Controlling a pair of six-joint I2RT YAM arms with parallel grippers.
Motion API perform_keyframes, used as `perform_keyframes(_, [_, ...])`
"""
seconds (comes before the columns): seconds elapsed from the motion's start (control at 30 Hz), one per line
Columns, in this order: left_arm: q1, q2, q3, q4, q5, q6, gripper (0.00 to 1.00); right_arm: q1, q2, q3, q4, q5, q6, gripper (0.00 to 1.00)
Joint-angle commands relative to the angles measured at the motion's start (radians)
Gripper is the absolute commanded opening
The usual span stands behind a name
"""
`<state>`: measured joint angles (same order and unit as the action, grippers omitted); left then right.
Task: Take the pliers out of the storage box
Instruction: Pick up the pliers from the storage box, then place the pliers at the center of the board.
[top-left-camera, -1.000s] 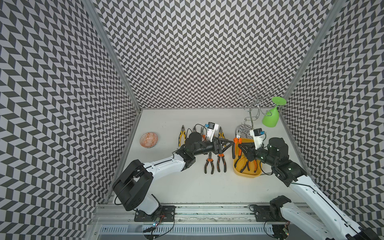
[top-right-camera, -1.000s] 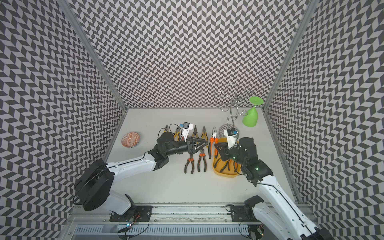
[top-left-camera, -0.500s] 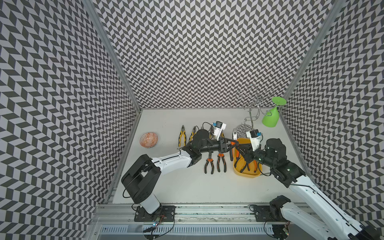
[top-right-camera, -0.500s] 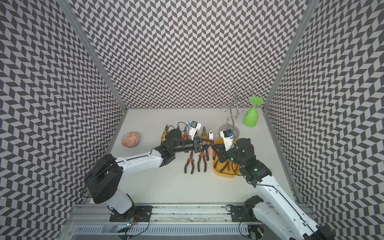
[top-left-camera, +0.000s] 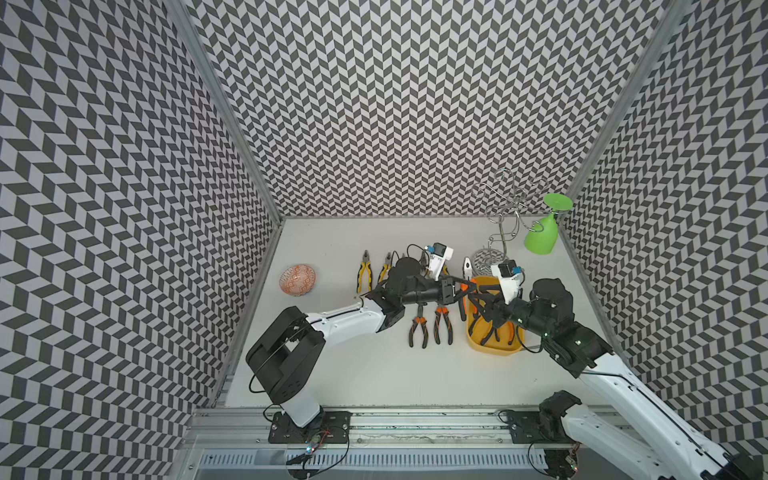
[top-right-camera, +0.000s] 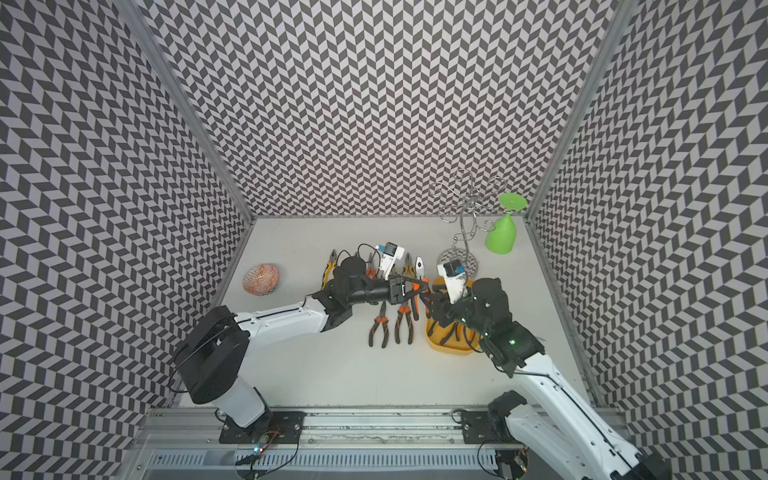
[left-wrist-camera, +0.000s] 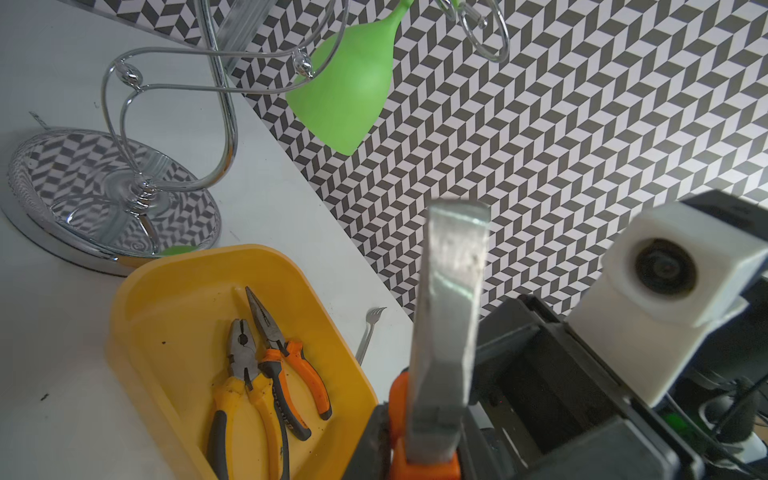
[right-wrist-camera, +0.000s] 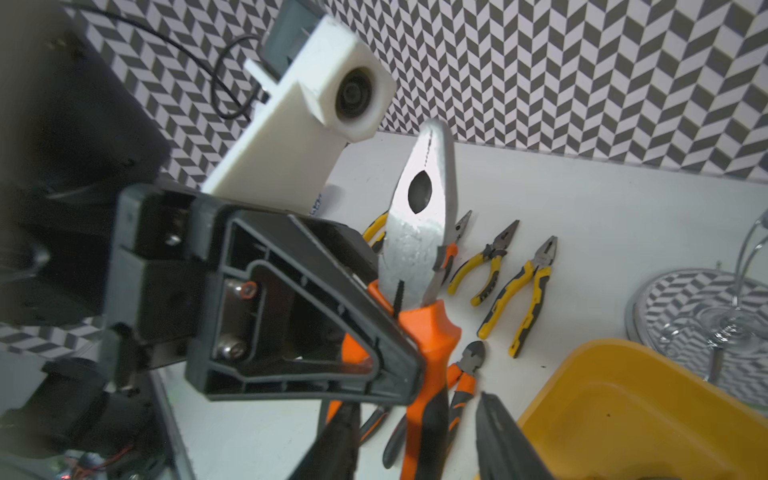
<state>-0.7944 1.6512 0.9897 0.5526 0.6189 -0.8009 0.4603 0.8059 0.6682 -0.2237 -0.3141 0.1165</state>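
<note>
Right wrist view showed the left pincer (right-wrist-camera: 395, 332) pinching the held pliers (right-wrist-camera: 419, 232) by their orange handles just under the joint. The steel head pointed up, and the tool was raised off the table (right-wrist-camera: 602, 216). The right pincer (right-wrist-camera: 415, 415) was spread, its dark fingers (right-wrist-camera: 503, 440) standing on either side of those handles without gripping them.

In both top views the two pincers met just beside the yellow box (top-left-camera: 494, 352), on the side facing the left arm. In the left wrist view two more tools lay inside the box, side by side and touching: yellow-handled pliers (left-wrist-camera: 241, 399) and long-nosed pliers (left-wrist-camera: 286, 365) with orange handles.

More lay on the table outside the box. An orange-handled pair (top-left-camera: 417, 330) and its neighbour were close under the left arm, and a yellow pair (top-left-camera: 365, 274) lay farther back. A patterned bowl (top-left-camera: 297, 279) sat well apart from them. A green glass (top-left-camera: 540, 237) hung upside down from a chrome rack (top-left-camera: 505, 208) behind the box.
</note>
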Motion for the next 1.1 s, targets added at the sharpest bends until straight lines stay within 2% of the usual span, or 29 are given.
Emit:
perform_keyframes(0.0, [0.021,-0.034,0.01,-0.034,0.083,0.059,0.0,0.008,-0.044,-0.002,0.094,0.0,-0.057,0.69])
perform_keyframes(0.1, [0.057,-0.061,-0.016,-0.097,0.137,0.111,0.0,0.01,-0.081,-0.028,0.111,-0.033,-0.119,0.86])
perform_keyframes(0.17, [0.087,-0.099,-0.057,-0.142,0.153,0.151,0.0,0.011,-0.103,-0.028,0.096,-0.038,-0.146,0.93])
perform_keyframes(0.27, [0.135,-0.164,-0.141,-0.18,0.17,0.191,0.0,0.014,-0.116,-0.011,0.055,-0.06,-0.198,0.98])
perform_keyframes(0.47, [0.242,-0.255,-0.265,-0.3,0.278,0.257,0.0,0.034,-0.118,-0.009,0.039,-0.103,-0.262,1.0])
perform_keyframes(0.6, [0.305,-0.284,-0.294,-0.444,0.305,0.328,0.0,0.067,-0.103,-0.01,0.039,-0.164,-0.312,1.0])
perform_keyframes(0.83, [0.437,-0.198,-0.324,-0.513,0.392,0.304,0.0,0.17,-0.082,-0.042,0.086,-0.196,-0.348,1.0])
perform_keyframes(0.93, [0.454,-0.146,-0.304,-0.525,0.401,0.307,0.0,0.195,-0.051,-0.046,0.092,-0.189,-0.347,1.0])
perform_keyframes(1.07, [0.455,-0.084,-0.27,-0.55,0.354,0.319,0.0,0.218,-0.027,-0.05,0.108,-0.164,-0.35,1.0])
